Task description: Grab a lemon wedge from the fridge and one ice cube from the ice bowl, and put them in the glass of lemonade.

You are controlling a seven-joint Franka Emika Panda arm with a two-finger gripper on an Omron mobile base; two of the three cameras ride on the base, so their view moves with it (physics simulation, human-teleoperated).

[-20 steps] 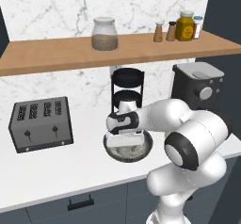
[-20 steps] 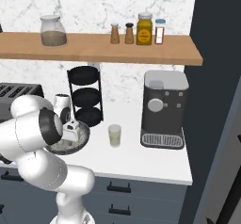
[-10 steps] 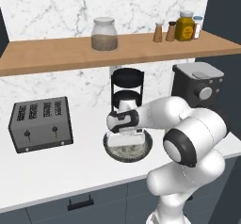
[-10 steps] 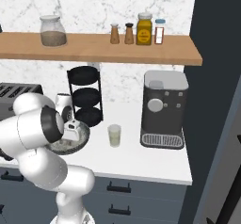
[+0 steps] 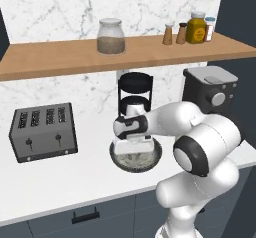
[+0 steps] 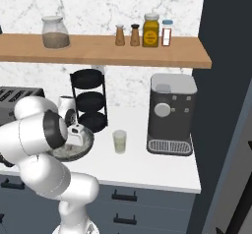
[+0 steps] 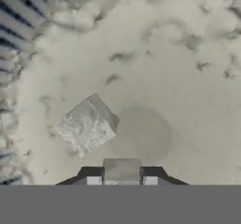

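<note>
Two-finger gripper (image 7: 121, 180) lowered into speckled grey shallow ice bowl (image 5: 152, 158), jaws closed on pale ice cube (image 7: 121, 170) (second cube (image 7: 86, 124) lying beside), small clear glass of lemonade (image 6: 119, 141) set nearby.

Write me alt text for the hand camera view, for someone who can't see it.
The pincer is closed on a small pale ice cube at the bottom of the view, low over the whitish speckled inside of the ice bowl. A second ice cube lies loose in the bowl, just up and left.
</note>
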